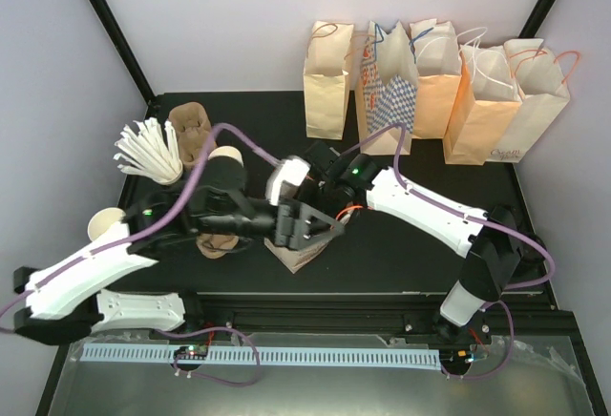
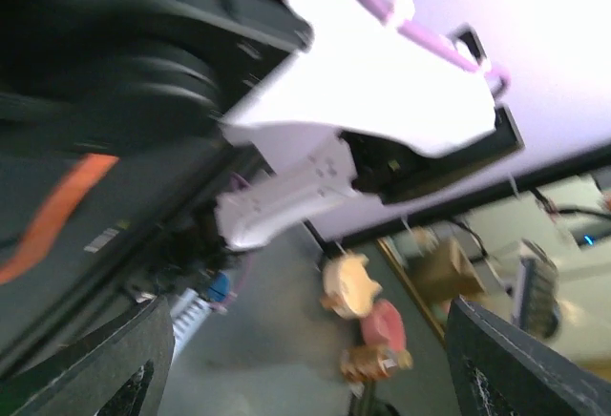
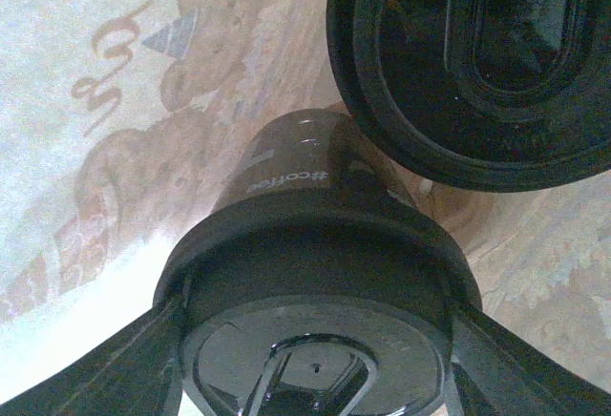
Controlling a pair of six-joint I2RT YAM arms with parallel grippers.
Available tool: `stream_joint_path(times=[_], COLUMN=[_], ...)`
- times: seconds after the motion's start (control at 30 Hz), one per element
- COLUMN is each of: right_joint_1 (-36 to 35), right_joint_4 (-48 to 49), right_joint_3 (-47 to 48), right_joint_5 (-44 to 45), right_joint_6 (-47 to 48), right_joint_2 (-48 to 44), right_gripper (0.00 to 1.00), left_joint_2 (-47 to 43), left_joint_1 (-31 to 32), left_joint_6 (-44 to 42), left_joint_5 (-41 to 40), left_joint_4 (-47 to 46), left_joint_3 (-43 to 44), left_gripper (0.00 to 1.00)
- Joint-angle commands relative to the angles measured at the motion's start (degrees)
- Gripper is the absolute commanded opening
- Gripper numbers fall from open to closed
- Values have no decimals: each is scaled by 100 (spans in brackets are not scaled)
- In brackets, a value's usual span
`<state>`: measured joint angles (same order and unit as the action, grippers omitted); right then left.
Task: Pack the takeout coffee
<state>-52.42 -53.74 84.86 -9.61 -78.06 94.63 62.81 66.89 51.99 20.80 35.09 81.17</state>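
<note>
Black worktop (image 1: 420, 254) carries a row of paper bags (image 1: 434, 87) at the rear and a brown printed bag (image 1: 298, 252) at centre. Right tool (image 3: 315, 364) pinches the takeout coffee (image 3: 286, 182) at its black lid, inside the printed bag, just beside a second black lid (image 3: 477, 72). Left tool (image 2: 305, 359) stands spread, gripping nothing.

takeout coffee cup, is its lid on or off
On. In the right wrist view a round black lid sits over the top of the lettered cup, covering its rim.
</note>
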Motion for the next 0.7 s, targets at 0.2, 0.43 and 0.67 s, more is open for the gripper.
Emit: stream_joint_path(times=[0.2,0.43,0.67], right_joint_1=[-13,-50,-304], right_joint_4=[-405,-476,-759], right_joint_3=[595,725,1214], right_joint_5=[-115,-113,356], right_joint_6=[-110,534,1720], right_joint_2=[185,262,373], right_gripper=[35,35,35], left_joint_2=[-988,-1003,-722], left_joint_1=[-1357,-2089,-3164], left_joint_6=[-629,-940,-1744], left_joint_5=[-1455,-1398,-466], left_joint_4=[3372,3625,3060], left_joint_3=[349,-237,-627], left_gripper=[80,84,84])
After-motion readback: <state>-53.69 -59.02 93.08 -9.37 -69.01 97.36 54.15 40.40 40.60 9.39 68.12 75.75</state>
